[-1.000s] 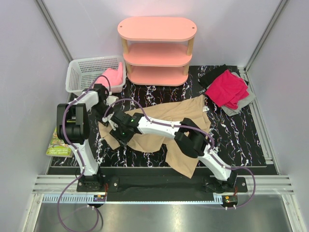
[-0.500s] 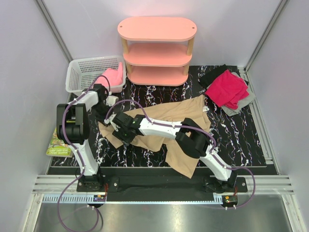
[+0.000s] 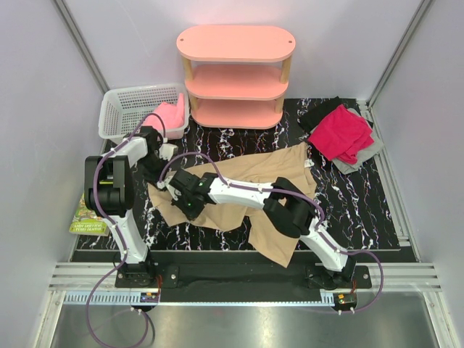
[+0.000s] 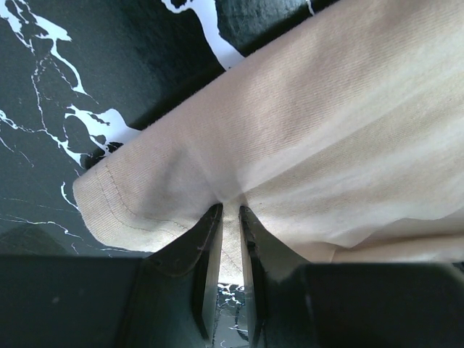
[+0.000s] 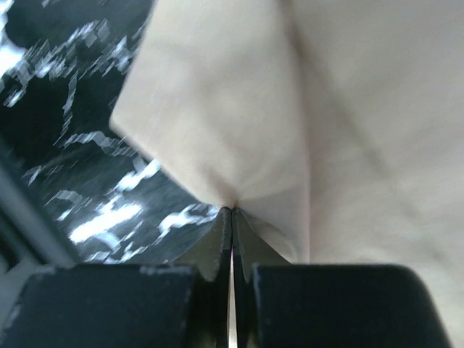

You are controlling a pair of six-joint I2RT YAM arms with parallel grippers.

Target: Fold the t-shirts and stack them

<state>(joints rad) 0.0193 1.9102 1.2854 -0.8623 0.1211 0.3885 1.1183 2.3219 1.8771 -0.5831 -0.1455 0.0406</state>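
The large tan-beige t-shirt (image 3: 254, 177) lies spread across the middle of the black marbled mat (image 3: 362, 203). My left gripper (image 3: 157, 172) is at its far-left edge, shut on a fold of the tan cloth (image 4: 290, 130). My right gripper (image 3: 179, 201) reaches across to the shirt's left side and is shut on a tan corner (image 5: 217, 123), held just above the mat. The magenta-red t-shirt (image 3: 339, 133) lies on the grey one (image 3: 365, 154) and next to the black one (image 3: 317, 112) at the back right. The light pink t-shirt (image 3: 168, 114) lies inside the basket.
A white mesh basket (image 3: 130, 109) stands at the back left. A pink three-tier shelf (image 3: 236, 76) stands at the back centre. A booklet (image 3: 87, 217) lies on the mat's left edge. The right arm (image 3: 290, 210) lies across the tan shirt.
My right gripper has shifted slightly with its tan corner, and the shirt's near-left flap now lies spread a bit further toward the front. The left arm has not moved.
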